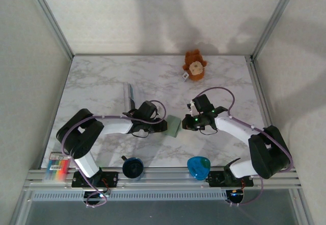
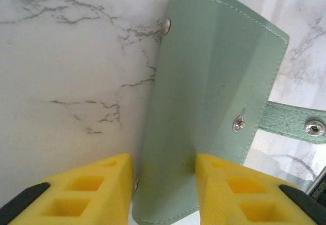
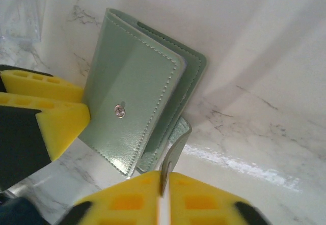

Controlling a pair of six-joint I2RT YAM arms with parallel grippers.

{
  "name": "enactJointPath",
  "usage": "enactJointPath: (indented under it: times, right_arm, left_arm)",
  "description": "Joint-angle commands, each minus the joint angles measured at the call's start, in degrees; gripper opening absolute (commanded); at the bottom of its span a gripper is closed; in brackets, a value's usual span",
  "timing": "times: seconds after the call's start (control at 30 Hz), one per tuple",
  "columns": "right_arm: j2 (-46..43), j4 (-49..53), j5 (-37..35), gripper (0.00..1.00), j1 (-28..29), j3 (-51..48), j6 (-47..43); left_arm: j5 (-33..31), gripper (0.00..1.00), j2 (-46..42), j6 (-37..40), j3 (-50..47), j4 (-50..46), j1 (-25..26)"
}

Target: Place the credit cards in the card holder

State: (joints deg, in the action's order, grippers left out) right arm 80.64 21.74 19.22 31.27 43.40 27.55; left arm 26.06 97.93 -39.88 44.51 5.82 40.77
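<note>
Opening step, I'd say. The left gripper (image 2: 163, 166) is part open at the left edge of the wallet (image 2: 214, 82), and the right gripper (image 3: 163, 181) has its pads squeezed together on the strap (image 3: 175, 141), which is unsnapped. The wallet lies folded mid-table (image 1: 102, 82) between them. The next move calls for swinging the flap open by that strap. Both arms bend inward, wrists low, meeting nose to nose.
</note>
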Motion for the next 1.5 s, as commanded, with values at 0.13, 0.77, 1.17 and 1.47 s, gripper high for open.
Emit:
enactJointPath:
  times: [0.13, 0.77, 1.17, 1.47]
  right_arm:
    - [2.16, 0.81, -2.40, 0.09, -0.24, 0.83, -0.17]
    - [7.16, 0.33, 8.45, 0.00, 1.43, 5.25, -5.27]
    - [13.61, 9.54, 8.74, 0.00, 2.03, 11.04, -9.67]
    - [17.56, 13.74, 6.37, 0.00, 3.14, 15.02, -10.84]
  left_arm:
    - [2.86, 0.34, 1.85, -3.16, -2.84, 4.45, 0.89]
    - [1.64, 0.32, -3.90, -17.82, -9.48, 15.85, 6.06]
    - [-1.48, 0.25, -4.23, -16.30, -9.52, 14.13, 5.98]
    - [-1.91, 0.19, -3.91, -15.50, -10.49, 14.13, 5.98]
